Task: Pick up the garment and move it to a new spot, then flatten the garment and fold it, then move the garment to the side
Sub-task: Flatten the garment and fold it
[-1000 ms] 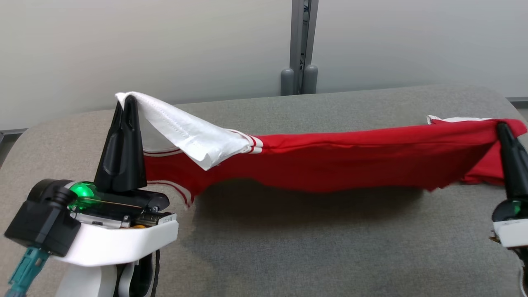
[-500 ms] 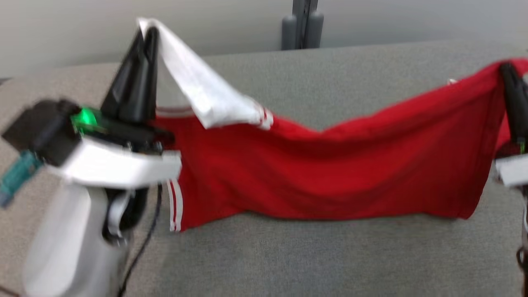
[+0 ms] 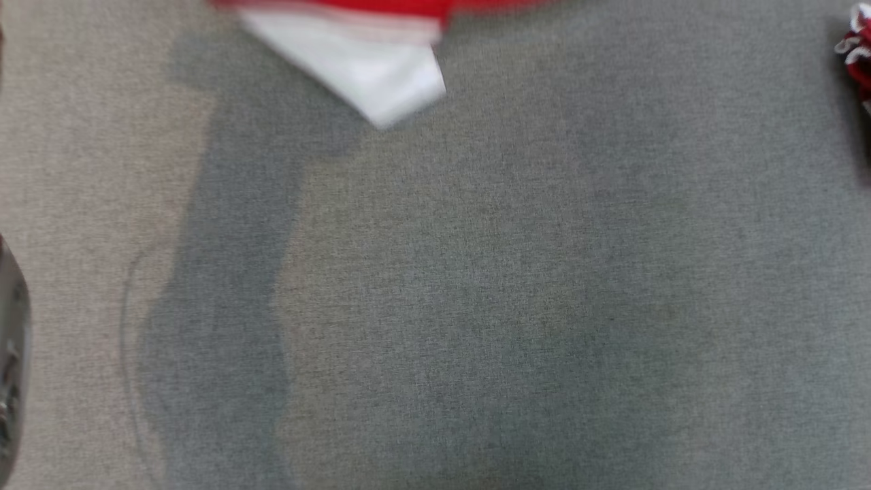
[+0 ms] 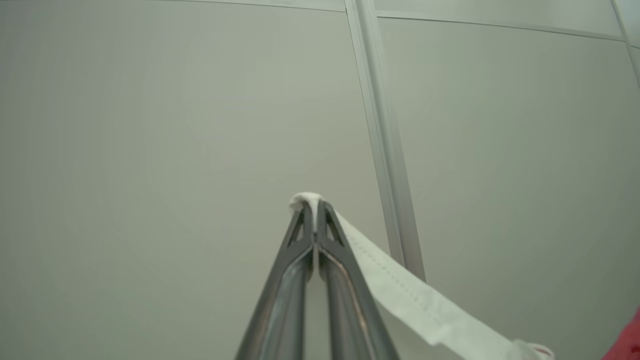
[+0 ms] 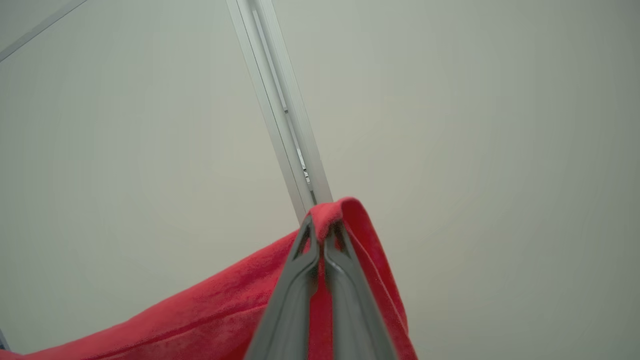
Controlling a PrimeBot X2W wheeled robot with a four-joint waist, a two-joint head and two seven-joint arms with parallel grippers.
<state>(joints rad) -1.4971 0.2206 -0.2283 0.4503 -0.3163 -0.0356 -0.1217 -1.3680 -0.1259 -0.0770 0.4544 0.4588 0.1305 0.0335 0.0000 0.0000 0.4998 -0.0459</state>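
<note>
Red and white, the garment [image 5: 200,315] hangs stretched over the grey worktop [image 3: 476,306], the left tool [image 4: 315,204] clamped on its white sleeve [image 4: 400,295] and the right tool [image 5: 324,227] pinching a red corner. It looks picked up; setting down, flattening, folding and shifting aside all remain.

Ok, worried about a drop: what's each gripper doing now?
Left gripper: shut on the garment, white part.
Right gripper: shut on the garment, red part.

No readable text, labels or numbers, garment [image 3: 371,75] possibly too blurred
</note>
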